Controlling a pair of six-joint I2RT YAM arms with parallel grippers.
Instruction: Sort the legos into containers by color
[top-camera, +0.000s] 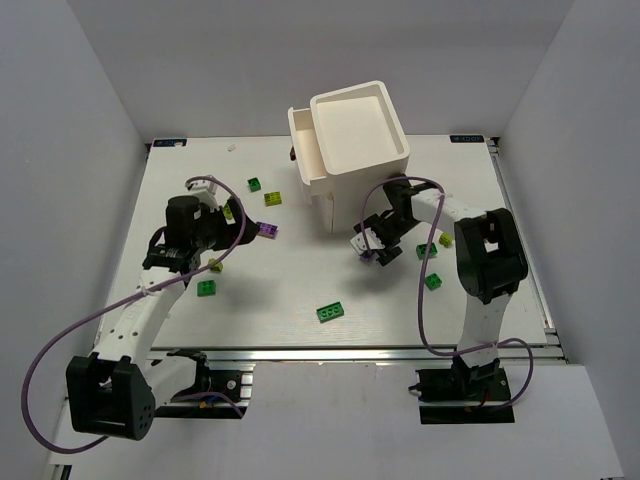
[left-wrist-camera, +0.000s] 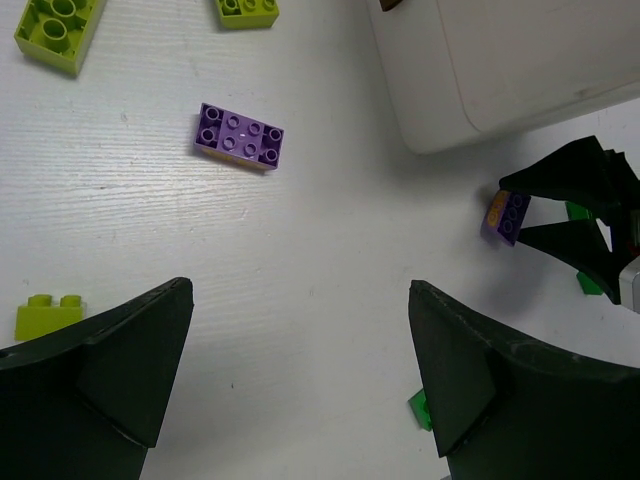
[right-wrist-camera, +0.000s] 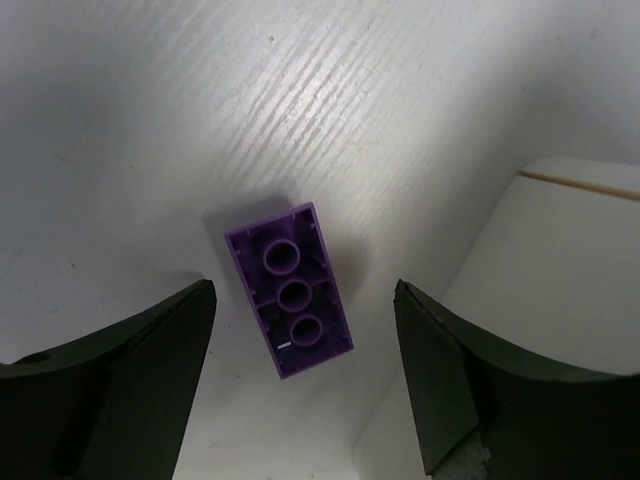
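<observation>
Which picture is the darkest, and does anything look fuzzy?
Right wrist view is darkest: the upside-down purple brick sits in shadow and the corners go grey. Left wrist view is bright, and the studs-up purple brick looks sharp. Top view is evenly lit, with a faint shadow beside the white cabinet. Nothing is badly fuzzy.

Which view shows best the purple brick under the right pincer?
Right wrist: the brick fills the middle, underside up, between open fingers. Top external shows only a purple speck under the right pincer; left wrist shows it small, at the right.
</observation>
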